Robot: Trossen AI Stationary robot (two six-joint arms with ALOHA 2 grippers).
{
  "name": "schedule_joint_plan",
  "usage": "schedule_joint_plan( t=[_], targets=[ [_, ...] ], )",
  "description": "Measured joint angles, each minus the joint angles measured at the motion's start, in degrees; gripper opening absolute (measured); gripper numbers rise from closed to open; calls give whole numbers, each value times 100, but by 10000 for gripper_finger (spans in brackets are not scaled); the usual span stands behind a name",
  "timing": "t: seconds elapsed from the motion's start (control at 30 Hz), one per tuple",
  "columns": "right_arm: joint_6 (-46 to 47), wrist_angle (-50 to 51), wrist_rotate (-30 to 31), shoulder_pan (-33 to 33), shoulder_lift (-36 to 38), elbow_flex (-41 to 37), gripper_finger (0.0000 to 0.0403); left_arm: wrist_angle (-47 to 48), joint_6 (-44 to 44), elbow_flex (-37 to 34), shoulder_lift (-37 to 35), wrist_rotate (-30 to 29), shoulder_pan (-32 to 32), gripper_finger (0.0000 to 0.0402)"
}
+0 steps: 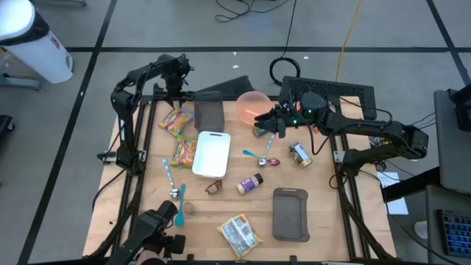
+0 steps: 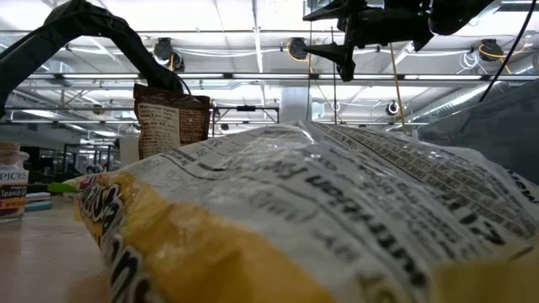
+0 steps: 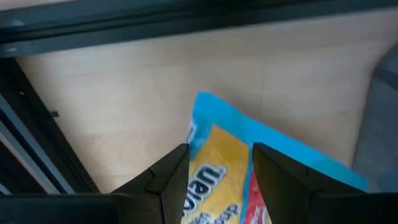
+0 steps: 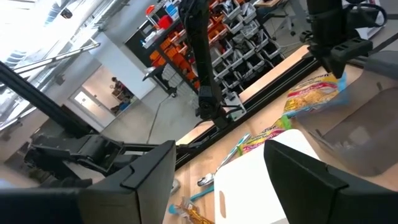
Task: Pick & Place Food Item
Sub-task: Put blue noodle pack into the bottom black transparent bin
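Observation:
A snack bag (image 1: 175, 120) with a yellow front and blue edges lies flat on the wooden table (image 1: 221, 213) at the far left, beside a grey tray (image 1: 208, 112). My left gripper (image 1: 174, 101) points down over the bag's far end (image 3: 214, 118). It is open, with one finger on either side of that end, as the left wrist view shows; the right wrist view shows the bag (image 4: 311, 93) below it. My right gripper (image 1: 265, 121) is open and level, high above the table near a pink bowl (image 1: 254, 105), with nothing between its fingers (image 4: 155, 168).
A white tray (image 1: 211, 152) lies mid-table with a second snack bag (image 1: 184, 151) to its left. A third bag (image 1: 239, 234) and another grey tray (image 1: 290, 213) lie near the front edge. Spoons (image 1: 259, 156), a spice bottle (image 1: 250, 184) and a can (image 1: 299, 154) lie scattered on the right.

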State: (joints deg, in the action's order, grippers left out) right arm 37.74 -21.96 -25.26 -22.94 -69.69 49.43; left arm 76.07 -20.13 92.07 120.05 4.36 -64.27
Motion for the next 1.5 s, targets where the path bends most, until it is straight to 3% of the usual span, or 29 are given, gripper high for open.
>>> schedule_joint_plan(
  t=[0.37, 0.77, 1.13, 1.27, 1.5],
  targets=[
    [12, 0, 11, 18, 0, 0, 238, -46, -8, 0, 0, -288, -9, 181],
    [14, 0, 13, 18, 0, 0, 238, 25, 21, -2, 256, 77, 40, 181],
    [-73, 4, 92, 18, 0, 0, 238, 19, 31, -2, 339, -15, 26, 179],
    [-108, 9, 160, 15, 0, 0, 238, 35, 104, -2, 339, -37, 9, 146],
    [-202, 38, 156, 18, 2, 0, 238, 41, 208, -2, 339, -33, -19, 39]
  ],
)
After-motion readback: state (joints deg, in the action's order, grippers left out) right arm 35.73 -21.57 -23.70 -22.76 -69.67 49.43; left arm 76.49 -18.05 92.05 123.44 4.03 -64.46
